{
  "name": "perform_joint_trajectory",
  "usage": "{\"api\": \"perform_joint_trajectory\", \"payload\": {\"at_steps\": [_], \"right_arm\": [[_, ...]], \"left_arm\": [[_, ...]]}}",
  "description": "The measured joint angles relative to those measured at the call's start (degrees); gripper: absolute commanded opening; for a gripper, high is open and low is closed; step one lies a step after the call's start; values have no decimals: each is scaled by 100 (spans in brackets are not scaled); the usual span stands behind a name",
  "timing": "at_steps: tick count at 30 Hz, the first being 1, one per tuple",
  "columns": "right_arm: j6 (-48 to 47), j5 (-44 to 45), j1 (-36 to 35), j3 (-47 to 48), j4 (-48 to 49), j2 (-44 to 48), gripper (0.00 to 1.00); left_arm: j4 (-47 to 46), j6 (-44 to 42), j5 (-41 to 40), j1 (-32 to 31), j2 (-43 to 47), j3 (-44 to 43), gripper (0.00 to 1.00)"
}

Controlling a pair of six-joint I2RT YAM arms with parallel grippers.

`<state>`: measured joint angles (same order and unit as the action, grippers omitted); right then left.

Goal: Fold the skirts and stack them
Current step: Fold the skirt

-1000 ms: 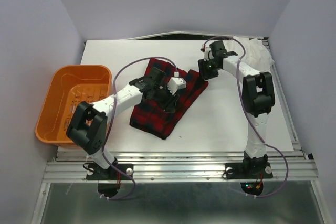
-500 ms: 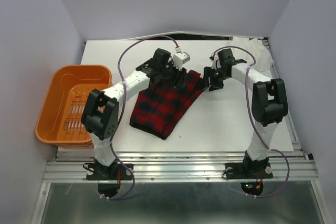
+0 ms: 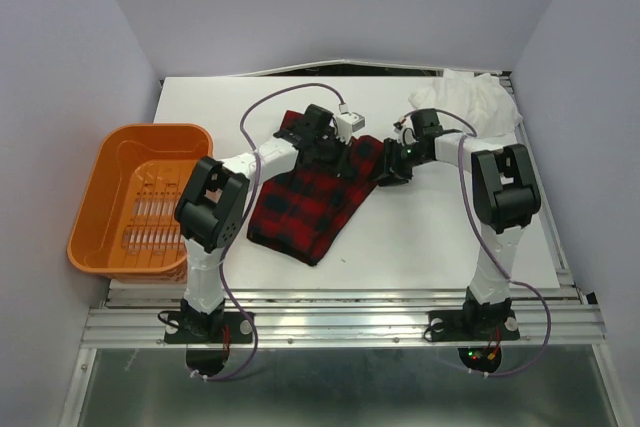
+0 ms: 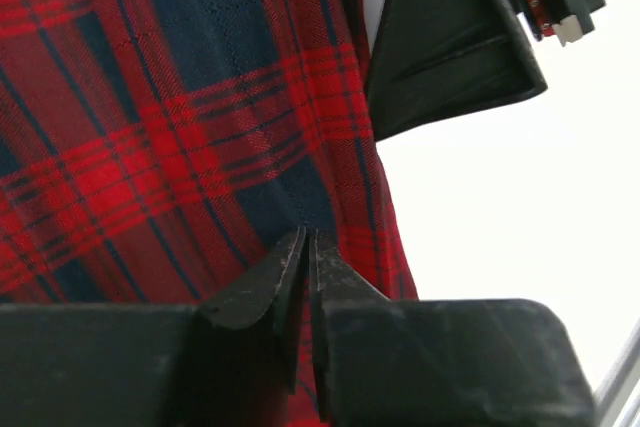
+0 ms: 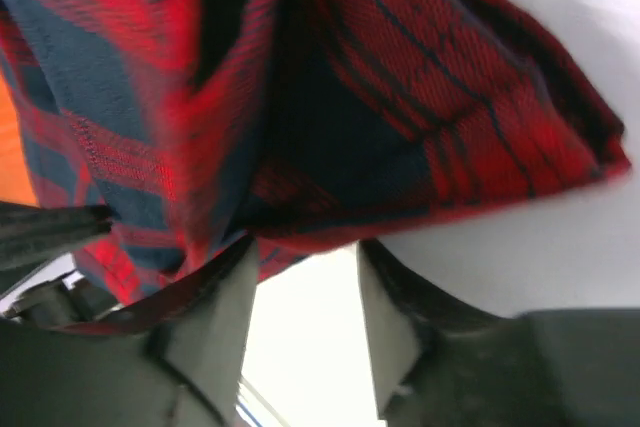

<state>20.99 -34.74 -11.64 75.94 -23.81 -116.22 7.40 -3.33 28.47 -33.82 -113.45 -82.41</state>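
Observation:
A red and navy plaid skirt (image 3: 300,209) lies partly folded in the middle of the white table (image 3: 440,237). My left gripper (image 3: 335,144) is at the skirt's far right part. In the left wrist view its fingers (image 4: 285,272) are pressed together at the gripper tip (image 4: 306,237), with plaid cloth (image 4: 150,127) showing between them. My right gripper (image 3: 387,162) is at the skirt's right edge. In the right wrist view it (image 5: 300,252) stands open, with the skirt's edge (image 5: 400,117) hanging over its fingertips. The right gripper also shows in the left wrist view (image 4: 450,37).
An orange basket (image 3: 105,197) stands at the table's left edge. A crumpled white cloth (image 3: 482,99) lies at the back right corner. Purple cables loop over both arms.
My left gripper has moved from the skirt's middle up to its far right part. My right gripper has come down from the back to the skirt's right edge.

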Motion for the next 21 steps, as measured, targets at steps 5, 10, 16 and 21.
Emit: {"api": "perform_joint_trajectory", "payload": {"at_steps": [5, 10, 16, 21], "right_arm": [[168, -295, 0, -15, 330, -201, 36], [262, -442, 0, 2, 498, -317, 30], [275, -358, -2, 170, 476, -428, 24], [199, -15, -4, 710, 455, -669, 25]], "left_arm": [[-140, 144, 136, -63, -11, -4, 0], [-216, 236, 291, -149, -245, -249, 0], [-138, 269, 179, -175, -466, -358, 36], [317, -63, -426, -173, 170, -216, 49]]}}
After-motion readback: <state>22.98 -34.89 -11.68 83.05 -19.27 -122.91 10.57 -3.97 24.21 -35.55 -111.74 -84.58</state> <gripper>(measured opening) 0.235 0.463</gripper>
